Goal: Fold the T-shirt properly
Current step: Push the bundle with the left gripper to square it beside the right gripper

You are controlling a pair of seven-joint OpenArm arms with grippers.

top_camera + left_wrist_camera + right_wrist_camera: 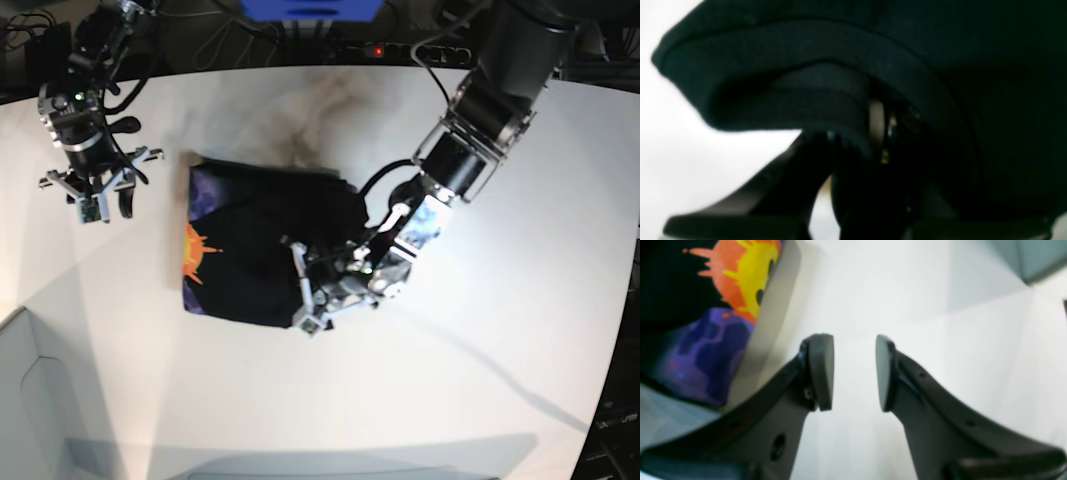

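Shirt [265,245] lies half-folded mid-bench [480,380], sun print showing. Left gripper [310,300] is clamped on its near hem; I'd lift slowly and carry that edge straight across. Right gripper [853,373] hangs part-open, empty, beside it.

I see a white table [480,400], smudged dark toward twelve o'clock, carrying only the T-shirt [260,250], a folded black bundle lying near the centre with its orange sun and purple print along the nine o'clock edge, bare tabletop all around it.
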